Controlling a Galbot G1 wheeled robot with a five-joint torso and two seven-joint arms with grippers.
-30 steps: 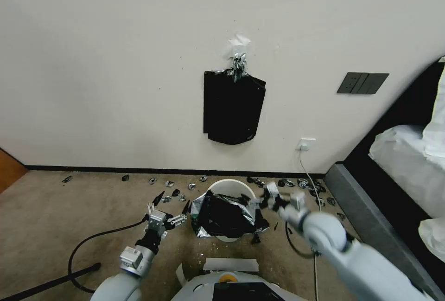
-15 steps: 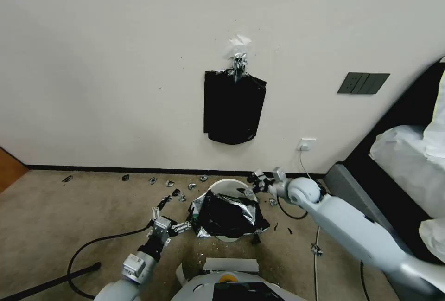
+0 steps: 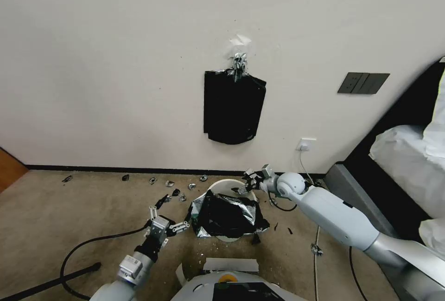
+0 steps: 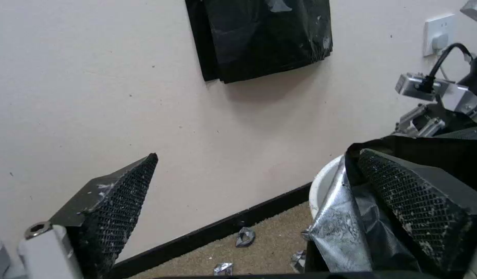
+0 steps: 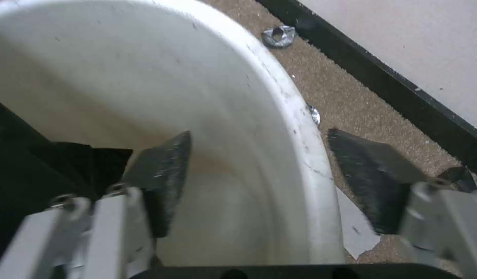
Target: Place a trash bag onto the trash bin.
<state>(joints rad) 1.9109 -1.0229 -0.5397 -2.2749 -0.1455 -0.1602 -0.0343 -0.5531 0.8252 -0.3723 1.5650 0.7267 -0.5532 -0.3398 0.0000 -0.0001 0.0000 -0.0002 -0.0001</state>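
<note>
Right tool (image 5: 254,182) straddles trash bin (image 5: 280,128) rim, closing; left tool (image 3: 168,220) wide beside trash bag (image 3: 227,217).

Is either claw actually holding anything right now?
No. The left gripper is open beside the trash bag; the right gripper is closing astride the trash bin rim.

The trash bin (image 3: 230,185), a small round cream-white bucket with a plain rim, stands upright on the carpet close to the far wall. The trash bag (image 3: 227,216), glossy black and crinkled, lies draped over the bin's near side, spilling left; the far rim stays bare. Its mouth seems only partly spread.
</note>
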